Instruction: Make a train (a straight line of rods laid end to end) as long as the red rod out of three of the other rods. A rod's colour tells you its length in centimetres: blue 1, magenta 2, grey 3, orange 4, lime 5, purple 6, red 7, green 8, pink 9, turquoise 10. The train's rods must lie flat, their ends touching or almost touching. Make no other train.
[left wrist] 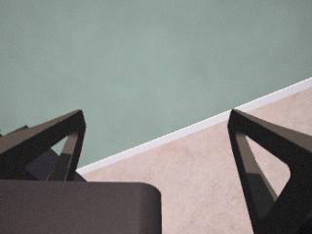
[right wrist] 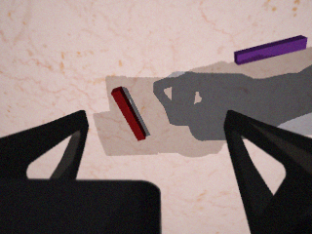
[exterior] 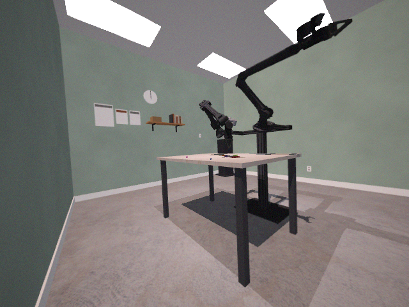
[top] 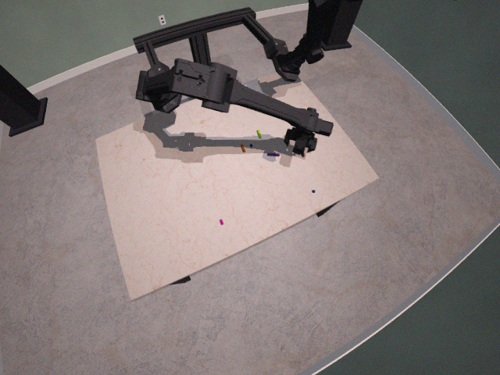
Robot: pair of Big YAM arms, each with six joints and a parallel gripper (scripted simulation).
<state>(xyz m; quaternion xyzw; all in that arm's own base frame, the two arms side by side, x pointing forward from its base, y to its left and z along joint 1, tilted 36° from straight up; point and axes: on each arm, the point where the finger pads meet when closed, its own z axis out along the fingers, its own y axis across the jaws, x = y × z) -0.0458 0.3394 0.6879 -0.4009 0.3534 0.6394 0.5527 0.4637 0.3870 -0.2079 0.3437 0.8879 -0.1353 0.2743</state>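
The red rod (right wrist: pixel 129 113) lies flat on the pale table (top: pixel 161 242) (exterior: pixel 264 162), directly under my right gripper (top: pixel 301 148) (right wrist: pixel 156 118). That gripper is open and empty and hovers low over the rod. A purple rod (top: pixel 273 154) (right wrist: pixel 270 49) lies a little to one side. An orange rod (top: pixel 243 148), a small blue rod (top: pixel 251 145) and a lime rod (top: pixel 258 133) lie further along under the right arm. A second blue rod (top: pixel 312 191) and a magenta rod (top: pixel 221 221) lie apart nearer the front. My left gripper (exterior: pixel 345 23) (left wrist: pixel 156 117) is open and empty, raised high near the ceiling.
The right arm stretches across the back of the table and casts a wide shadow over the rods. The black gantry (top: pixel 194 30) stands behind the table. The left wrist view shows only wall and floor.
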